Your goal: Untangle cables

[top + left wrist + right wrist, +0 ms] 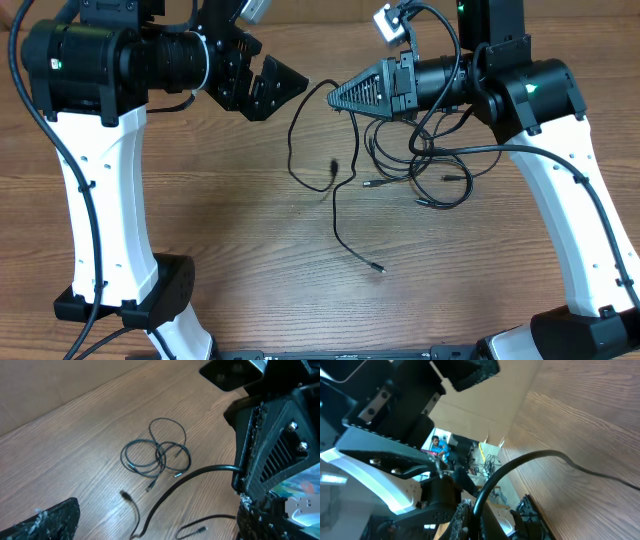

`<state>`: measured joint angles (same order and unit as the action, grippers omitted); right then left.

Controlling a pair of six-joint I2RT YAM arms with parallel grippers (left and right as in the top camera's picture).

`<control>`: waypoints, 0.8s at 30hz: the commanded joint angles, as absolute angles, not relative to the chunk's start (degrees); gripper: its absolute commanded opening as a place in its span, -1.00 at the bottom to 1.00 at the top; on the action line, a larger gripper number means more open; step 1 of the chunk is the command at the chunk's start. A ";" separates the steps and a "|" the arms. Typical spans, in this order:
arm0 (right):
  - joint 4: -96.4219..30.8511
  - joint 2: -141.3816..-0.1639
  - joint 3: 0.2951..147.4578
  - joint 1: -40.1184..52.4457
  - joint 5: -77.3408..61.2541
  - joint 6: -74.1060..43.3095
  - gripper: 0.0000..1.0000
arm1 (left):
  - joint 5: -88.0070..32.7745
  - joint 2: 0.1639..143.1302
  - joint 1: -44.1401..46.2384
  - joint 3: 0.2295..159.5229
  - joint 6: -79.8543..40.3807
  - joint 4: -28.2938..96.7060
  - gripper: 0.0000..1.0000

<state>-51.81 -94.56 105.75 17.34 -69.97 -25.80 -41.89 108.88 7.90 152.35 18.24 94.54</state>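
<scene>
Wooden table [250, 240], both arms reaching in over the far half.

Left gripper [272, 95]: jaws spread wide, nothing between them, raised off the table.

Right gripper [336, 97]: jaws pressed together, pinching one black cable [520, 462], which hangs down in a loop to the tabletop.

Remaining cables [440, 175] lie coiled together beneath the right arm. One cord's plug end [378, 268] trails out nearer the front edge.
</scene>
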 commanded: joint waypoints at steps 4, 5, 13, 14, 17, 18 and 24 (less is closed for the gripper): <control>-50.65 -93.56 106.54 17.21 -72.07 -26.02 -0.93 | -46.04 109.01 9.08 151.61 32.71 96.79 0.99; -50.57 -93.56 106.54 17.17 -72.03 -27.03 -0.93 | -46.13 109.01 9.10 151.41 35.46 96.79 1.00; -48.42 -93.56 106.54 15.99 -72.16 -34.96 -0.93 | -46.15 110.54 9.91 151.11 45.25 96.29 1.00; -48.42 -93.56 106.54 15.99 -72.16 -35.31 -0.93 | -46.17 111.04 9.93 151.11 45.23 96.18 1.00; -48.27 -93.56 106.54 15.99 -72.16 -36.12 -0.93 | -46.50 112.51 9.93 151.11 45.21 96.23 1.00; -48.27 -93.56 106.54 15.99 -72.16 -36.25 -0.93 | -47.33 112.99 9.98 151.11 45.25 96.23 1.00; -50.00 -93.56 106.54 16.45 -72.42 -36.93 -0.92 | -51.09 114.76 10.02 151.11 51.55 95.53 1.00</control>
